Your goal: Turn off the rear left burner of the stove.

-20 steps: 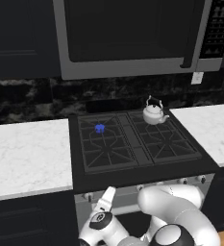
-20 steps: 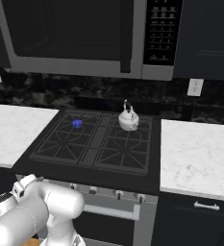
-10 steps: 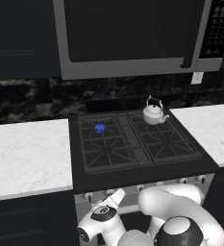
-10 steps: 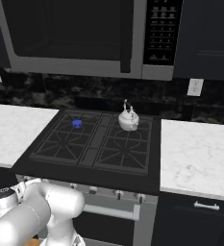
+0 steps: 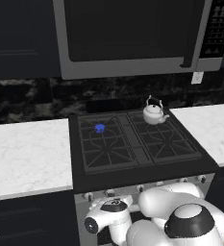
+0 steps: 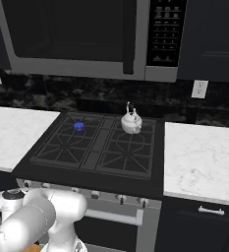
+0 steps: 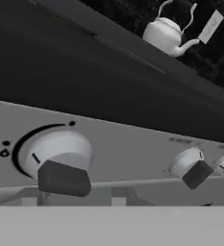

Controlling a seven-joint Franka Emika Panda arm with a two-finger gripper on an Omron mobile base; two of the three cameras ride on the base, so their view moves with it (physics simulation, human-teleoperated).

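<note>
My gripper (image 7: pixel 118 202) low at the stove (image 5: pixel 142 173) front, facing the second knob (image 7: pixel 56 158) from the left | jaws: grip on knob unclear, cannot tell | rear left burner (image 5: pixel 100 128) lit, kettle (image 5: pixel 154 113) at its 3 o'clock | knob chosen to kill flame

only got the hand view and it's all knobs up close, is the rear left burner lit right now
Observer: Yes, the left base view shows a small blue flame at the centre of the rear left burner.
Operator: any other burner on
Observer: No flame on the other three. The kettle sits on the rear right one.
Operator: where's the arm
Observer: Its white wrist is low in front of the stove, near the left end of the knob row.
</note>
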